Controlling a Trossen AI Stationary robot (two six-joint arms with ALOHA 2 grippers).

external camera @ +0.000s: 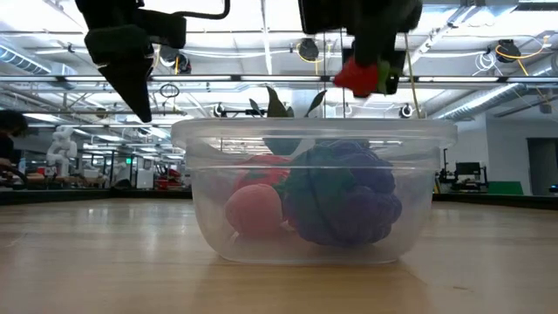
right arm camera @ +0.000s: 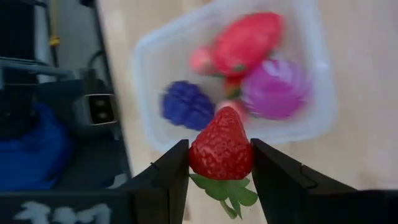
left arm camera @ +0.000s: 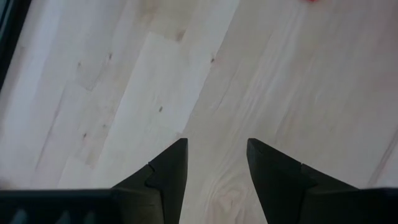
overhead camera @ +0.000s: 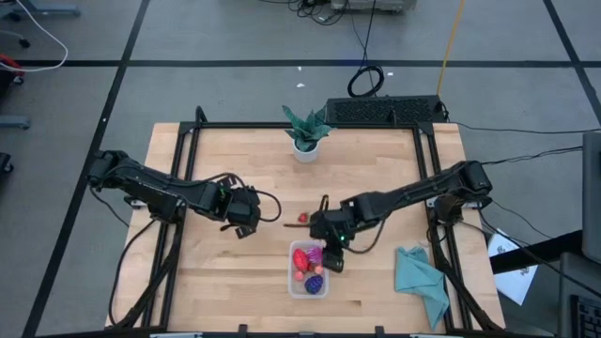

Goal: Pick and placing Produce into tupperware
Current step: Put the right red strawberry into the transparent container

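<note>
Held above the small clear rectangular plastic tupperware with rounded corners: a small red toy strawberry with a green leafy cap, pinched across its widest part between the two dark fingers of the right gripper, jaws pressed against both flanks. Seen level from the tabletop, hanging over the tupperware's rim, not yet lowered inside. Already inside the tupperware: a larger red toy fruit, a magenta round piece, a dark purple bumpy berry cluster and a pinkish rounded piece. One more small red piece lying on the tabletop just beyond the tupperware, toward the green potted plant in a white pot. Left gripper well to the side of the tupperware, over bare wood, jaws slightly spread and holding nothing. Judging by look, light, stiff and dimple-skinned produce, likely prone to squirting out of a grip on its taper; best taken across the broad middle, as here, rather than by tip or leaves.
</note>
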